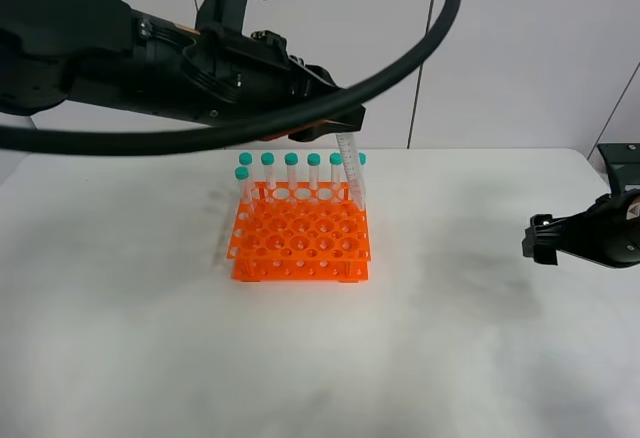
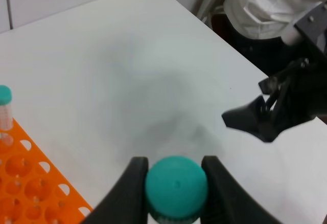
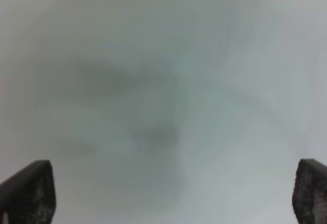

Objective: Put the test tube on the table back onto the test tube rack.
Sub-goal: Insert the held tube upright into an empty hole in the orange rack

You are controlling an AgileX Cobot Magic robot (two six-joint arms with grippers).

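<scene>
Over the far right corner of the test tube rack (image 1: 302, 243), off the table (image 1: 150, 358), carries the test tube (image 1: 349, 170) nearly upright in the left gripper (image 1: 343, 123). Clamps both jaws on the teal cap (image 2: 176, 185), one of the fingers (image 2: 134, 185) on each side, probably so that the clear body hangs free and can slide into a hole with nothing in the way. Cannot tell whether the lower end has entered a hole or only hangs just above the top tier. Stands just beside the back row of other teal-capped tubes (image 1: 291, 170), so likely calls for a straight drop, without swinging into them. Well apart to the right, above bare table, holds the right gripper (image 1: 537, 238) with jaws spread wide and nothing between them, presumably out of the way.
</scene>
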